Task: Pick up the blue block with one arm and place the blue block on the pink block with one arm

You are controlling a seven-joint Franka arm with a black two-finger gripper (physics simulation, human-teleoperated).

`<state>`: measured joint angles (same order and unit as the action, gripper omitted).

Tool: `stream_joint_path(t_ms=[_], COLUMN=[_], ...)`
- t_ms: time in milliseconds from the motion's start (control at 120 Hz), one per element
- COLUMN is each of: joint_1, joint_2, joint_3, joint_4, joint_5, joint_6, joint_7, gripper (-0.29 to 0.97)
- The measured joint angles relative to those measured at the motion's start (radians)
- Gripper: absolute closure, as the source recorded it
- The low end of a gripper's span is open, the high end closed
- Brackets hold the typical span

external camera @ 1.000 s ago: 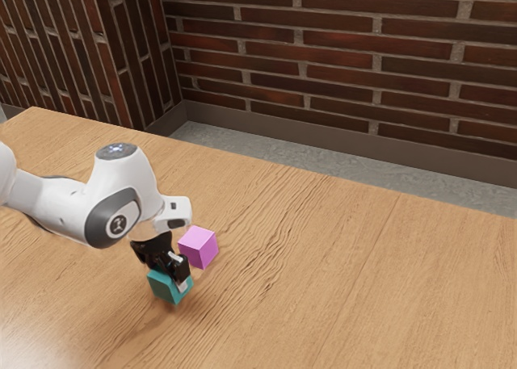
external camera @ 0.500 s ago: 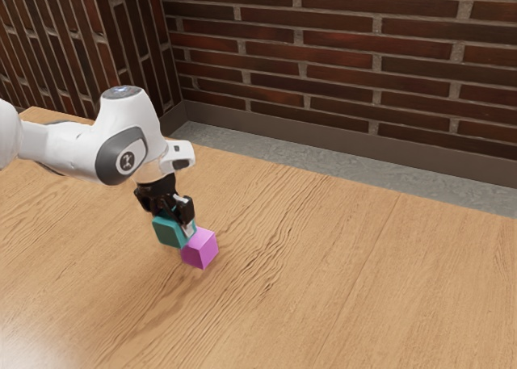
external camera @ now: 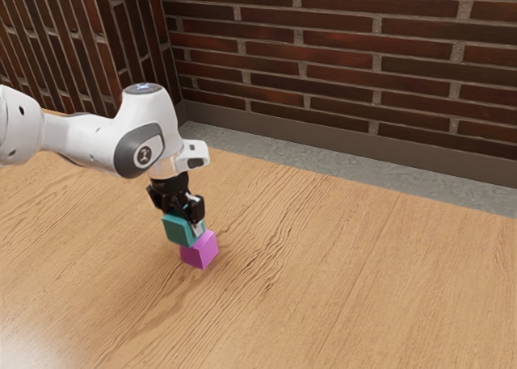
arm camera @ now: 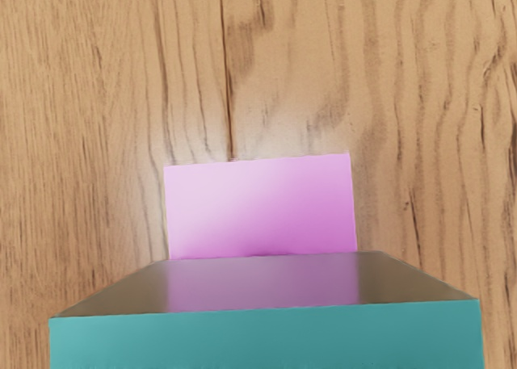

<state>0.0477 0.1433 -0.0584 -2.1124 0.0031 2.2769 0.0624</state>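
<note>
My black gripper [external camera: 184, 220] is shut on the teal-blue block [external camera: 179, 230], holding it in the air just above the pink block [external camera: 202, 252]. The pink block rests on the wooden table and its upper left part is covered by the held block in the exterior view. In the wrist view the teal-blue block [arm camera: 266, 324] sits large right under my hand, and the pink block [arm camera: 260, 203] lies on the table just beyond it, partly covered by it.
The wooden table [external camera: 339, 288] stretches wide toward the exterior view's right and front. Brick walls [external camera: 339, 54] stand behind, with a grey floor strip [external camera: 347, 163] past the table's far edge.
My arm has lifted the teal-blue block off the table from beside the pink block and carried it up and toward the far side, until it hangs over the pink block.
</note>
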Motion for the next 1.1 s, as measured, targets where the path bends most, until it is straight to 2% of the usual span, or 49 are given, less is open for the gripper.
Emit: stream_joint_path(t_ms=[383,1100], joint_1=[0.0,0.0], joint_2=[0.055,0.068], joint_3=[-0.005,-0.002], joint_4=[0.054,0.073], joint_5=[0.002,-0.015], joint_6=[-0.014,-0.021], joint_7=[0.03,0.046], gripper=[0.39,0.4])
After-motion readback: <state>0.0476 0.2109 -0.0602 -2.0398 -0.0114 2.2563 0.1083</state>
